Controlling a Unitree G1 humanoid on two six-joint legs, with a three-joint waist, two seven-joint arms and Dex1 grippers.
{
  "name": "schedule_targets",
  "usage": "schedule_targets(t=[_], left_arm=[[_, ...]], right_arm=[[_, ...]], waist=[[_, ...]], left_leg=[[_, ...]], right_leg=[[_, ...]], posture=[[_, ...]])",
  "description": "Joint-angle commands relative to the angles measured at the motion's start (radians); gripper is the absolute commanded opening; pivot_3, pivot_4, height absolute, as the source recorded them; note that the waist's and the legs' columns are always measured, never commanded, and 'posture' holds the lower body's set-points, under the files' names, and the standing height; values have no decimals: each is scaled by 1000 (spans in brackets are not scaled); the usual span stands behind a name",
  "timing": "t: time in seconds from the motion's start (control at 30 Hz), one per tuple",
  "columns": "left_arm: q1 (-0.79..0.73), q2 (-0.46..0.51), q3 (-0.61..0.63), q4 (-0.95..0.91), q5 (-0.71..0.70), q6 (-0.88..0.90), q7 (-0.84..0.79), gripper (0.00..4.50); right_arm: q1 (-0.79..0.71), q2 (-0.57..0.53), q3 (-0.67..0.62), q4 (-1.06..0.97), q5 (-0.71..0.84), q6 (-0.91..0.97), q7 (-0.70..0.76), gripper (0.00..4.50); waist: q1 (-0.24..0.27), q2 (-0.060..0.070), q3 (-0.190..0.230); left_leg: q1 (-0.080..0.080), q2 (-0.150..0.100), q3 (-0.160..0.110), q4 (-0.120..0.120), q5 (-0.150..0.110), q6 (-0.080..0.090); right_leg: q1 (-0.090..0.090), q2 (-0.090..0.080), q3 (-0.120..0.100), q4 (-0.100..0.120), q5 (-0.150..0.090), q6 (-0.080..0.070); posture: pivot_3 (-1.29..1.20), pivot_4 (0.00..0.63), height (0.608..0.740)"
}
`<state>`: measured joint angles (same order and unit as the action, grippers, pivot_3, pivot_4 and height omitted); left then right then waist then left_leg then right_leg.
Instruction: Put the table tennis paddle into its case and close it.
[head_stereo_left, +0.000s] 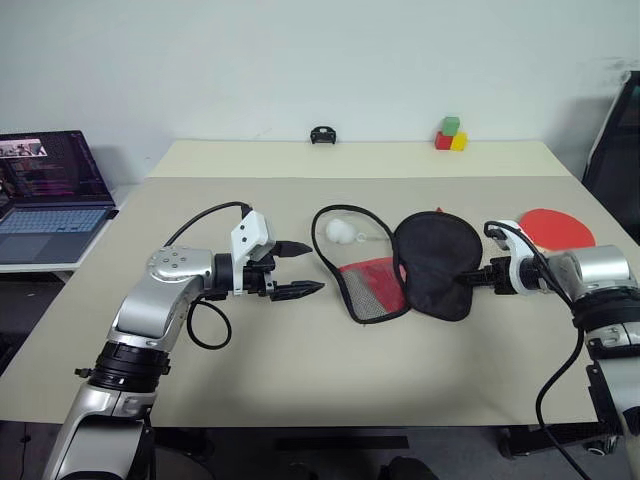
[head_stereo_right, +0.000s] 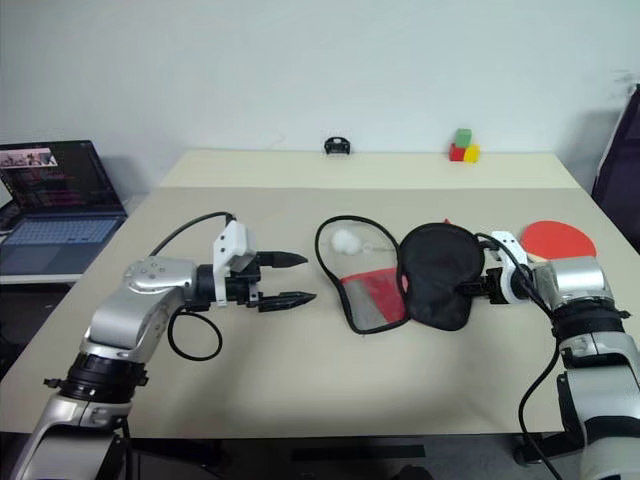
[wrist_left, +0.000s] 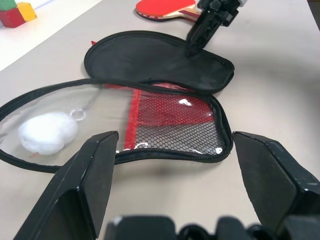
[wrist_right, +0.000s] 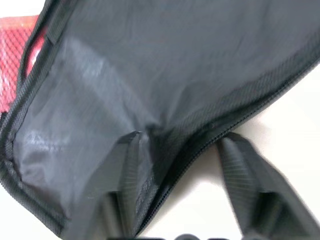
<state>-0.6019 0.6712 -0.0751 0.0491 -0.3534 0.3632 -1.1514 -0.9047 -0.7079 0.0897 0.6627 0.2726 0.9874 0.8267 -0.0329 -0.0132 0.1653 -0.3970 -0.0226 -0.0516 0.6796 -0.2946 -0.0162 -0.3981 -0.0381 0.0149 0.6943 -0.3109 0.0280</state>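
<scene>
The case lies unzipped at mid-table: its black flap (head_stereo_left: 437, 262) is folded out to the right, its red and black mesh half (head_stereo_left: 375, 285) to the left, with a white fluffy ball (head_stereo_left: 340, 232) inside the zipper loop. The table tennis paddle (head_stereo_left: 555, 227), red face up, rests on the table behind my right gripper (head_stereo_left: 468, 278). That gripper sits at the flap's right edge, fingers (wrist_right: 240, 170) apart with the zipper edge between them. My left gripper (head_stereo_left: 315, 266) hovers open, left of the case and pointing at it.
A laptop (head_stereo_left: 50, 200) stands on a side table at the left. Red, yellow and green blocks (head_stereo_left: 450, 135) and a small black object (head_stereo_left: 322, 135) sit at the far table edge. Bare tabletop (head_stereo_left: 300, 370) lies in front of the case.
</scene>
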Motion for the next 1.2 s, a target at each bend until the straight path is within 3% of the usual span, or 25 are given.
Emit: schedule_targets(t=[0.03,0.3,0.4,0.5,0.53,0.7,0.9,1.2], left_arm=[[-23,0,13,-12,-3,-15,-5,3992],[-22,-11,19,-15,-15,-6,1,3992],[-29,-25,22,-16,-23,2,6,3992],[-30,-34,25,-27,-27,12,12,3992],[-30,-36,26,-32,-28,15,15,3992],[-30,-41,28,-52,-33,28,21,3992],[-57,-53,5,-32,-35,25,9,3992],[-165,-93,-27,1,-34,19,-51,3992]], right_arm=[[-43,-28,-46,5,-7,-25,9,2618],[-17,-97,-123,-159,70,103,70,2618],[17,-93,-207,-201,84,89,7,3214],[55,-74,-289,-262,68,22,-98,4276],[80,-64,-319,-299,49,-25,-157,4450],[208,17,-454,-438,-34,-143,-470,4450],[283,114,-492,-499,-64,-151,-642,4450],[212,147,-516,-203,-109,-322,-820,4450]], waist=[[1,0,0],[0,0,0],[2,0,0],[3,0,0],[3,0,0],[2,0,0],[0,0,0],[0,0,0]], left_leg=[[0,0,0,0,0,0],[-3,0,2,0,0,0],[-3,0,2,0,0,0],[-3,0,2,0,0,0],[-3,0,2,0,0,0],[-4,0,2,0,0,0],[-3,0,3,0,1,-1],[-3,-1,4,0,2,0]], right_leg=[[0,0,0,0,0,0],[-6,0,1,2,0,0],[-5,0,1,3,0,0],[-6,0,1,3,0,0],[-6,0,2,3,0,0],[-6,0,2,4,0,0],[-6,0,3,5,0,0],[-6,0,3,6,0,0]], posture=[[0,150,740],[0,150,740],[0,150,740],[0,150,740],[0,150,740],[0,150,740],[0,150,740],[0,150,740]])
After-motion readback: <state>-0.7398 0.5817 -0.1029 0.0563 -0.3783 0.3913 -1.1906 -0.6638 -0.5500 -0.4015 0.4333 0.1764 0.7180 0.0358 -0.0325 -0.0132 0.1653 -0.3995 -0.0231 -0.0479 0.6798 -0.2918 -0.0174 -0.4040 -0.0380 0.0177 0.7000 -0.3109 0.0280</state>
